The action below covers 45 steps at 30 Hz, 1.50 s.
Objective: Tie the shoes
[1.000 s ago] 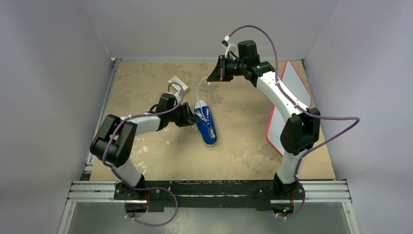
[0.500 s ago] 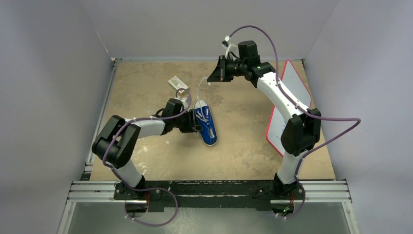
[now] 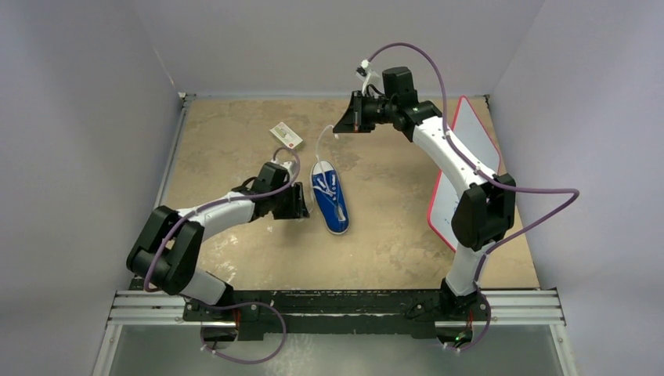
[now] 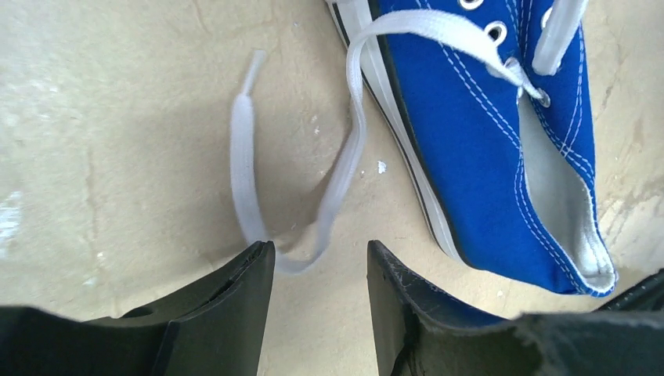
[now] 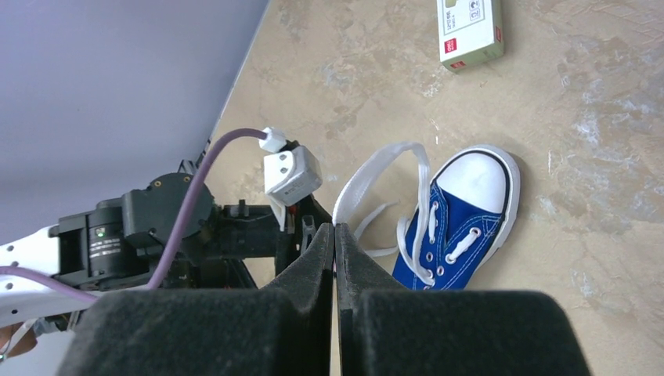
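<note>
The shoe is sitting on its sole near the middle of the table, toe pointing to the far wall and heel toward my bases. The raised lace is rising from the toe end, up and away to my right gripper, which is hanging above the table beyond the toe. Its fingers are pressing tight together and pinching that lace at their tips. The loose lace is trailing off the shoe's left side and lying on the table in a bend. My left gripper is hovering low just beside that side with its fingers spread. The bend is lying between the tips, not pinched. A small box is lying farther back on the left.
</note>
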Tool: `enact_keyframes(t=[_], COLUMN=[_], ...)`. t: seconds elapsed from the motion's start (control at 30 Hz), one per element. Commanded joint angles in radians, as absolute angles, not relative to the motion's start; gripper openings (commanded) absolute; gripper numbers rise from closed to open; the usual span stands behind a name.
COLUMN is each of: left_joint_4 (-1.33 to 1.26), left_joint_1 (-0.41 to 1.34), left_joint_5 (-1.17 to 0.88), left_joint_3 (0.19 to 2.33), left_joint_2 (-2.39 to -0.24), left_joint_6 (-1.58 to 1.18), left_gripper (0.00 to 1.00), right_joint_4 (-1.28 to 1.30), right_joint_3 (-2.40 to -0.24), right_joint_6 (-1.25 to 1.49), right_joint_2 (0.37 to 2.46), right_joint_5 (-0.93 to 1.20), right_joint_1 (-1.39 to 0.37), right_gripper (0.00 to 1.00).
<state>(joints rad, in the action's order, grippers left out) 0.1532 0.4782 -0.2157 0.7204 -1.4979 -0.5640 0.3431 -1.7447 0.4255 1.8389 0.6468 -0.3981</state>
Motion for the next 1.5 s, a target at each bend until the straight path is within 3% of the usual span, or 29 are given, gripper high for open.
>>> enact_keyframes(t=[0.0,0.2,0.5,0.63,0.7,0.87,1.23,1.47], left_joint_4=[0.225,0.228,0.282,0.312,0.313,0.333,0.476,0.519], left_joint_1=[0.495,0.542,0.633,0.646,0.647,0.647,0.647,0.647], left_joint_5=[-0.094,0.045,0.165,0.255,0.271,0.248,-0.017,-0.164], left_joint_3=[0.801,0.800,0.795,0.806,0.819,0.856,0.847,0.887], left_joint_2=[-1.443,-1.453,-1.510,-1.573,-1.583,-1.493,-1.150,-1.070], left_joint_6=[-0.527,-0.547,-0.517,-0.511,-0.505,-0.473,-0.491,-0.496], left_gripper=[0.47,0.65,0.69,0.58,0.47,0.01,0.00,0.00], right_joint_4=[0.308,0.308,0.296,0.286,0.283,0.278,0.268,0.298], right_joint_3=[-1.734,-1.739,-1.730,-1.721,-1.715,-1.708,-1.764,-1.808], right_joint_6=[0.415,0.414,0.418,0.425,0.426,0.430,0.416,0.389], right_joint_2=[1.782,1.784,1.788,1.790,1.792,1.799,1.911,2.011], right_joint_5=[0.674,0.676,0.689,0.695,0.699,0.702,0.631,0.606], right_joint_1=[-0.396,-0.396,-0.396,-0.396,-0.396,-0.396,-0.457,-0.585], right_gripper=[0.00,0.00,0.00,0.00,0.00,0.00,0.00,0.00])
